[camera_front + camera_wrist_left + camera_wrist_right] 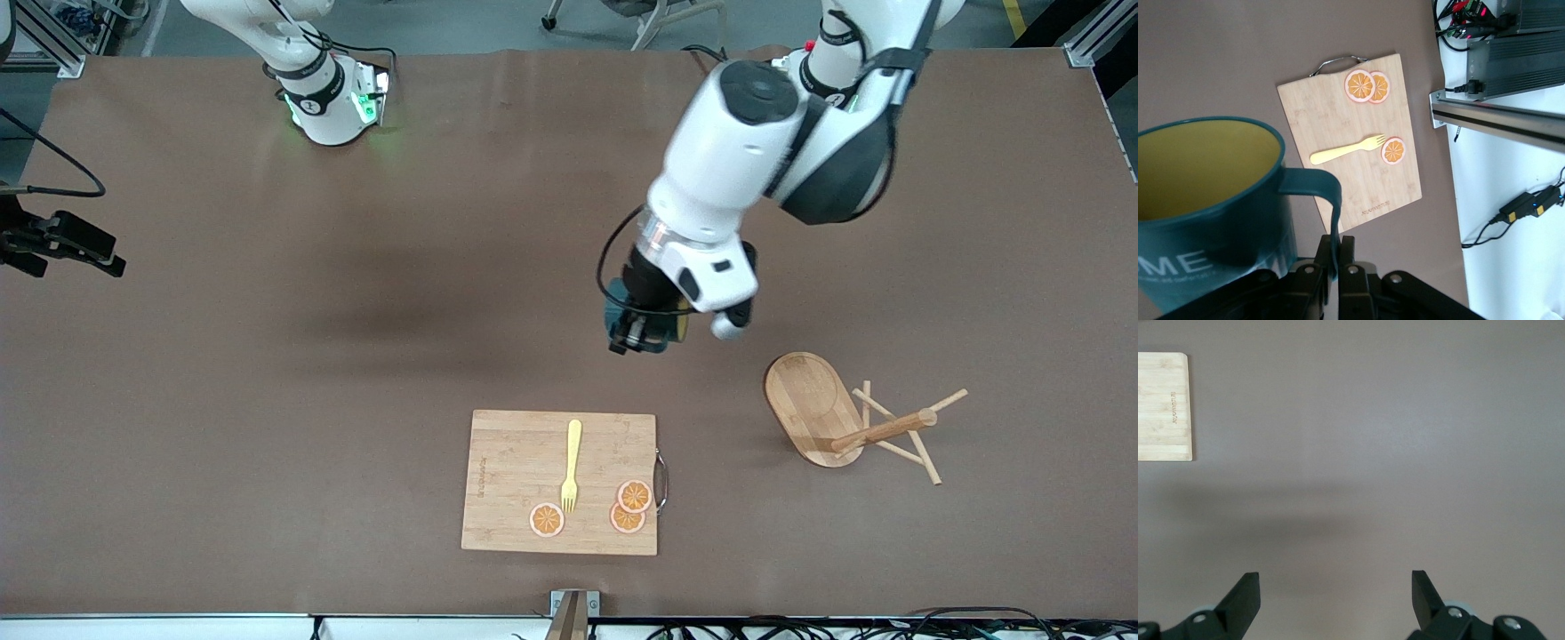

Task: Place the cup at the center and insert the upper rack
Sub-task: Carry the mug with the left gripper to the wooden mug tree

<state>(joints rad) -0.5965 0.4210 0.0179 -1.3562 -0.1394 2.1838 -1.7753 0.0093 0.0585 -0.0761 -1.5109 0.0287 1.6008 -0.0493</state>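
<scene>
So roughly halfway on step 1 — left gripper (pixel 1335 267) is clenched on the cup's (pixel 1211 207) handle, up over the table's middle, not set down yet, right gripper (pixel 1335 593) waits wide open, and the rack (pixel 845 422) stands upright — untouched.

Both arms wear glossy white rounded shells with black joint bands. The left arm (pixel 773 142) has a dark round cap and a looping black cable. The right arm's base (pixel 333 98) glows green. Each hand has black fingers (pixel 1245 600) with small silver screws.
</scene>
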